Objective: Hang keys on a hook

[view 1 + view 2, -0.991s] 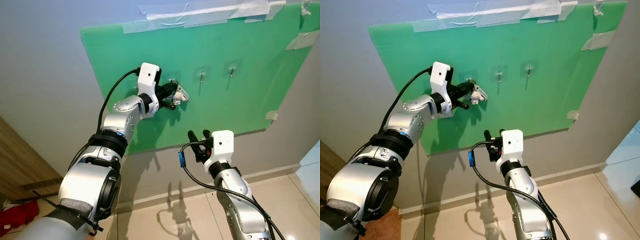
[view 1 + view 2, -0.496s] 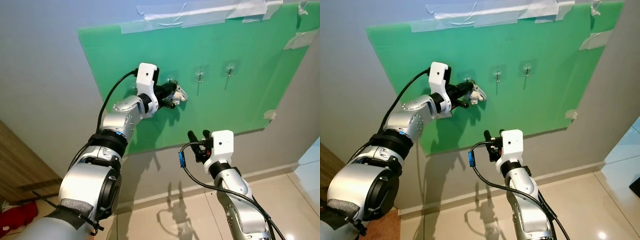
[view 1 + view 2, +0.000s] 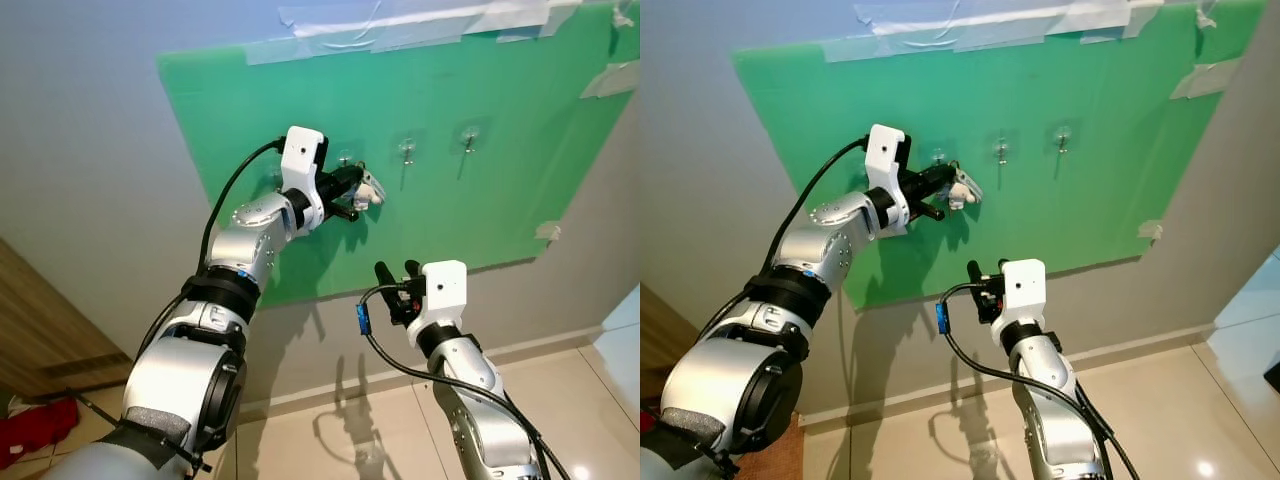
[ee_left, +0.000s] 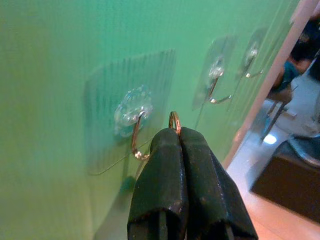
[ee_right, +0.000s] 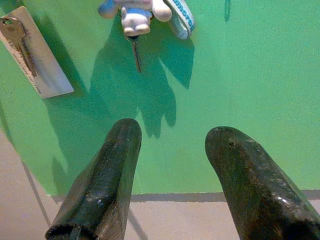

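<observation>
A green board (image 3: 520, 200) taped to the grey wall carries four clear stick-on hooks, the leftmost partly hidden behind my left gripper. My left gripper (image 3: 354, 193) is raised against the board just below the second hook from the left, shut on the keys' gold ring (image 4: 174, 121). That ring sits right beside that hook (image 4: 136, 139), apart from it. A white plush keychain (image 3: 371, 190) and a key (image 5: 136, 50) dangle from the grip. My right gripper (image 3: 398, 272) is open, lower down in front of the board, with nothing between its fingers.
Tape strips (image 3: 400, 20) hold the board's top edge. A beige tiled floor (image 3: 600, 400) lies below, with a wooden panel (image 3: 40, 330) at the left. A white strip bearing a key (image 5: 30, 55) is on the board. A person (image 4: 300, 55) sits far off.
My left gripper with the keys has edged slightly right and away from the second hook from the left. The head view shifted a little. The right arm has not moved.
</observation>
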`<state>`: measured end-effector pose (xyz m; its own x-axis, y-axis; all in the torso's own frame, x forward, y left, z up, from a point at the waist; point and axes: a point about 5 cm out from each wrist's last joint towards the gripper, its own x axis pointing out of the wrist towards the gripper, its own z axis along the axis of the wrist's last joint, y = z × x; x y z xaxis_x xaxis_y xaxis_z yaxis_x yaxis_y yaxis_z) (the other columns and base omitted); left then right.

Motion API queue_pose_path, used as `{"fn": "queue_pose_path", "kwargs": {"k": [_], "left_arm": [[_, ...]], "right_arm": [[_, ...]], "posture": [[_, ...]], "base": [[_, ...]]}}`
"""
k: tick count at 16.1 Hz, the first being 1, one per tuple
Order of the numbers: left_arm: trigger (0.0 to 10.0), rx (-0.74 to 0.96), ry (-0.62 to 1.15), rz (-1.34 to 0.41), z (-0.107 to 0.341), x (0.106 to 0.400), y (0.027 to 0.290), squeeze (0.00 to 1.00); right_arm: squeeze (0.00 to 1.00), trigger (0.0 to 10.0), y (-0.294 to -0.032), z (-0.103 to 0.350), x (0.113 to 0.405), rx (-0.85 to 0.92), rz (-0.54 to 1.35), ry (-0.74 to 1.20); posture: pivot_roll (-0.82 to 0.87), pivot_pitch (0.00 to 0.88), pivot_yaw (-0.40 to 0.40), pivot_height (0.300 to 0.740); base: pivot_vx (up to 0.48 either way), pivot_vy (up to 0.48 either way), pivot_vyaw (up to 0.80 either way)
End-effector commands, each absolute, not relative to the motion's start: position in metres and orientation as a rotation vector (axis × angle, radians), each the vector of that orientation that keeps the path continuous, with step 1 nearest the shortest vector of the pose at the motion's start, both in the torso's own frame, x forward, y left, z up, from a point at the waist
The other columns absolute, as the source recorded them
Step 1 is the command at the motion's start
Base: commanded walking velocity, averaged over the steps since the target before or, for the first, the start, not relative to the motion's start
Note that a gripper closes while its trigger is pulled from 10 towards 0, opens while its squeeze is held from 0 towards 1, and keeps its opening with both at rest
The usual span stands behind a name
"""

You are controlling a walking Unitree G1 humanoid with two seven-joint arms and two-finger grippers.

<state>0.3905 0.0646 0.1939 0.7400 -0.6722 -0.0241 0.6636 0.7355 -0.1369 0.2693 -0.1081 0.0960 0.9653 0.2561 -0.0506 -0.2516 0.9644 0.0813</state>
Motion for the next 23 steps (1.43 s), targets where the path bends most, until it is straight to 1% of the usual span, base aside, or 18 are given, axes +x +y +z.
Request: {"fn": "queue_pose_path", "kwargs": {"k": [1,2,8,9,13,14,19,23], "left_arm": [[0.0,-0.047,0.044,-0.724,0.197,0.39,0.068,0.0],[0.0,0.01,0.016,-0.719,0.199,0.387,0.068,0.0],[0.0,-0.019,0.014,-0.693,0.197,0.381,0.075,0.0],[0.0,-0.027,0.008,-0.685,0.199,0.381,0.077,0.0],[0.0,-0.148,-0.002,-0.626,0.211,0.383,0.086,0.0],[0.0,-0.149,-0.002,-0.627,0.211,0.383,0.086,0.0],[0.0,-0.138,0.028,-0.696,0.203,0.369,0.073,0.0],[0.0,-0.144,0.079,-0.712,0.187,0.36,0.066,0.0]], "right_arm": [[0.0,10.0,-0.105,0.099,0.27,0.083,0.268,0.057],[0.0,10.0,-0.105,0.099,0.27,0.084,0.267,0.059],[0.0,10.0,-0.103,0.097,0.269,0.088,0.277,0.064],[0.0,10.0,-0.102,0.097,0.27,0.087,0.28,0.064],[0.0,10.0,-0.101,0.098,0.272,0.084,0.294,0.063],[0.0,10.0,-0.101,0.098,0.272,0.084,0.294,0.063],[0.0,10.0,-0.1,0.097,0.271,0.087,0.296,0.066],[0.0,10.0,-0.099,0.097,0.272,0.089,0.294,0.066]], "posture": [[-0.16,0.0,0.136,0.74],[-0.16,0.0,0.138,0.74],[-0.14,0.0,0.128,0.74],[-0.14,0.0,0.125,0.74],[-0.14,0.0,0.121,0.74],[-0.14,0.0,0.121,0.74],[-0.13,0.0,0.124,0.74],[-0.13,0.0,0.126,0.74]], "base": [[0.0,0.0,0.0],[0.0,0.0,0.0],[0.0,0.0,0.0],[0.0,0.0,0.0],[0.0,0.0,0.0],[0.0,0.0,0.0],[0.0,0.0,0.0],[0.0,0.0,0.0]]}}
